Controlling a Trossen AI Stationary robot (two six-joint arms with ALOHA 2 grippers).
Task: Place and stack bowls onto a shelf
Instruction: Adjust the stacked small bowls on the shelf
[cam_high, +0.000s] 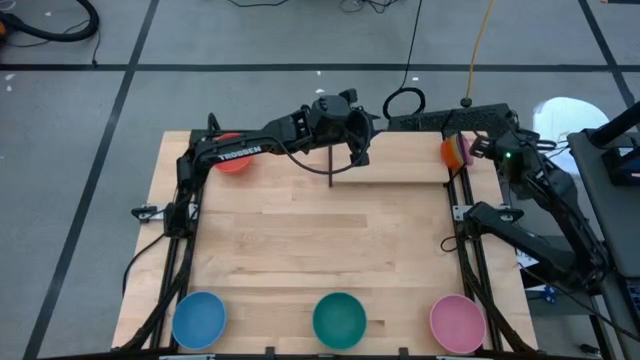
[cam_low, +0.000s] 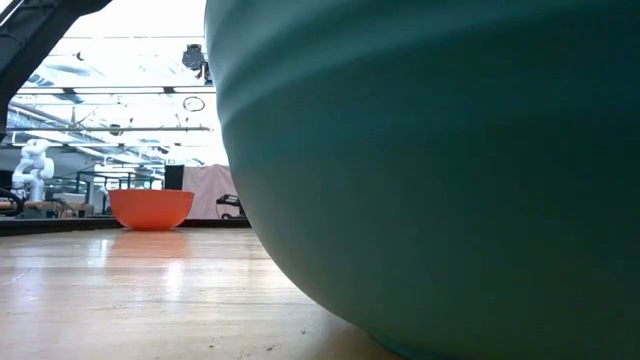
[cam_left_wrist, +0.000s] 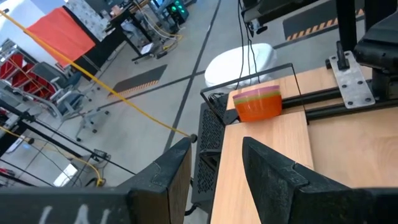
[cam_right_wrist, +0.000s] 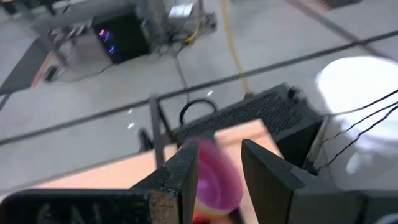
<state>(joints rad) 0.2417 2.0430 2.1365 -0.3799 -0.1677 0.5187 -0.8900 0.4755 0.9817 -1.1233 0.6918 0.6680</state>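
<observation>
The shelf stands at the table's far edge, its black post at its left end. A stack of small bowls, orange at the bottom and purple on top, rests on the shelf's right end; it also shows in the left wrist view. My right gripper is open just right of and above the stack, with the purple bowl seen between its fingers. My left gripper is open and empty above the shelf's left end. A red-orange bowl sits on the table at the far left.
A blue bowl, a teal bowl and a pink bowl stand in a row along the table's near edge. The teal bowl fills most of the low view. Bare wood lies in the table's middle.
</observation>
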